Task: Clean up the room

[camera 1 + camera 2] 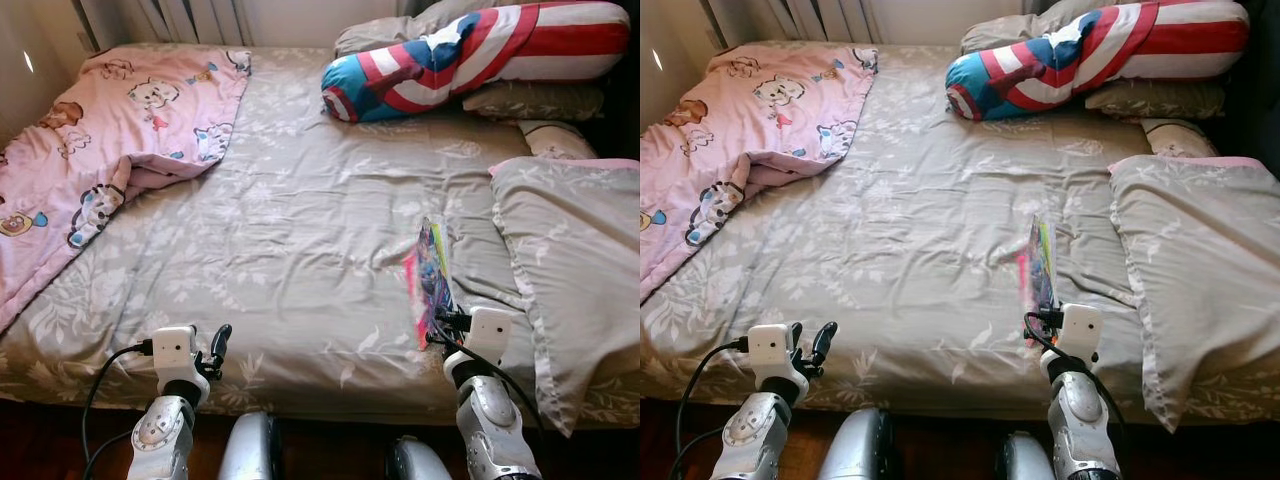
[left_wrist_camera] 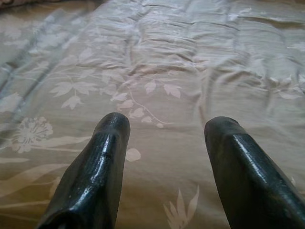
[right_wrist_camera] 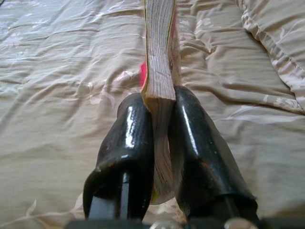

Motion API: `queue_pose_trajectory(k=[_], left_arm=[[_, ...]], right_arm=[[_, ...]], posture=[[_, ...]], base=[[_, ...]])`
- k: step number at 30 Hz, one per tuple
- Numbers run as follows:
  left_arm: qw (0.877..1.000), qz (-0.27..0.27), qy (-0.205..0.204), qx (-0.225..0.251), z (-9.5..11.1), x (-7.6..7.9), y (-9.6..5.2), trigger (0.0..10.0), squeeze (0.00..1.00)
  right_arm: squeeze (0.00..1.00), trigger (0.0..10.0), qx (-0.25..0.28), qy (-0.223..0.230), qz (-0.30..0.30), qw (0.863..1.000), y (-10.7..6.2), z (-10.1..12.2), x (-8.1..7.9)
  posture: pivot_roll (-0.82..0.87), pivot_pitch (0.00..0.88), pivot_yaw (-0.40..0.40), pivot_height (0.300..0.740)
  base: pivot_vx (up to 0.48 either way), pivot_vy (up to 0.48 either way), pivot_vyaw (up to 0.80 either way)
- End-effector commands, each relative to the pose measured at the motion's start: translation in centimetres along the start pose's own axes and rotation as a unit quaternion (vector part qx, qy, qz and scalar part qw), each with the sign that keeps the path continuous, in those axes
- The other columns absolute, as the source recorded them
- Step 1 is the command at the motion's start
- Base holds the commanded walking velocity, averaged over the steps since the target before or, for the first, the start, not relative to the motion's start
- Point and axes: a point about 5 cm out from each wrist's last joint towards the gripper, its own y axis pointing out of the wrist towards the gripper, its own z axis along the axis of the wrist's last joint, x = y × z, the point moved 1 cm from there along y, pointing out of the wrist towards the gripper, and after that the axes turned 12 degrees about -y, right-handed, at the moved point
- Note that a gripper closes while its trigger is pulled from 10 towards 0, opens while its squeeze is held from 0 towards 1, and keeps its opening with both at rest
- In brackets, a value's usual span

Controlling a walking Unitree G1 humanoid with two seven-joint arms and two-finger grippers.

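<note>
Thin colourful paperback book (image 1: 432, 280) being pinched edge-on by right gripper (image 3: 159, 107), held upright off grey leaf-print bedsheet (image 1: 300, 230) for carrying away; left gripper (image 2: 167, 129) being kept spread, empty, ready

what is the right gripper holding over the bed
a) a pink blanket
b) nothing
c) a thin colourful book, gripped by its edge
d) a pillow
c: the right gripper has its fingers shut on the edge of a thin colourful book, held above the bed.

The bed (image 1: 300, 230) wears a grey leaf-print sheet. On it lie a pink cartoon blanket (image 1: 100, 140) at its left, a star-and-stripes bolster (image 1: 470, 55) at the far end and, apparently, several grey pillows (image 1: 575, 260) along the right.
</note>
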Motion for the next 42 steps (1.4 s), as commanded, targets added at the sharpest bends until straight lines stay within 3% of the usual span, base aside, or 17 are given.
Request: queue_pose_trajectory(k=[1, 18, 22, 29, 33, 36, 42], left_arm=[[1.0, 0.005, 0.0, -0.009, -0.2, -0.3, -0.2, 10.0, 0.0], [1.0, 0.005, 0.005, -0.01, -0.1, -0.4, -0.2, 10.0, 0.0], [1.0, -0.003, 0.007, -0.005, 0.1, -0.1, 0.0, 10.0, 0.0], [1.0, -0.005, 0.009, 0.002, 0.5, -0.2, -0.2, 10.0, 0.0], [1.0, -0.005, 0.018, -0.006, 0.3, -0.8, -1.0, 10.0, 0.0], [1.0, -0.006, 0.027, -0.005, 0.6, -1.2, -1.7, 10.0, 0.0], [0.999, -0.009, 0.037, -0.004, 1.1, -1.7, -2.1, 10.0, 0.0]], right_arm=[[0.0, 10.0, 0.022, 0.0, 0.0, 1.0, 0.2, 0.8, 0.0], [0.0, 10.0, 0.019, 0.001, 0.003, 1.0, 0.3, 0.7, -0.1], [0.0, 10.0, 0.001, 0.021, -0.001, 1.0, 0.9, 0.4, 0.4], [0.0, 10.0, -0.032, 0.077, 0.0, 0.997, 2.0, -0.1, 0.8], [0.0, 10.0, -0.057, 0.133, 0.012, 0.989, 2.6, -0.4, 0.9], [0.0, 10.0, -0.048, 0.182, 0.03, 0.982, 3.2, 0.2, 0.6], [0.0, 10.0, -0.01, 0.228, 0.049, 0.972, 3.8, 1.4, 0.5]], posture=[[0.01, 0.149, 0.006, 0.638], [0.02, 0.146, 0.009, 0.638], [0.02, 0.148, 0.015, 0.638], [0.05, 0.179, 0.03, 0.638], [0.06, 0.198, 0.044, 0.638], [0.09, 0.222, 0.063, 0.638], [0.12, 0.244, 0.086, 0.638]], base=[[0.266, 0.0, 0.0], [0.282, 0.0, 0.0], [0.0, 0.0, 0.0], [0.0, 0.0, 0.0], [0.0, 0.0, 0.0], [0.0, 0.0, 0.0], [0.0, 0.0, 0.0]])
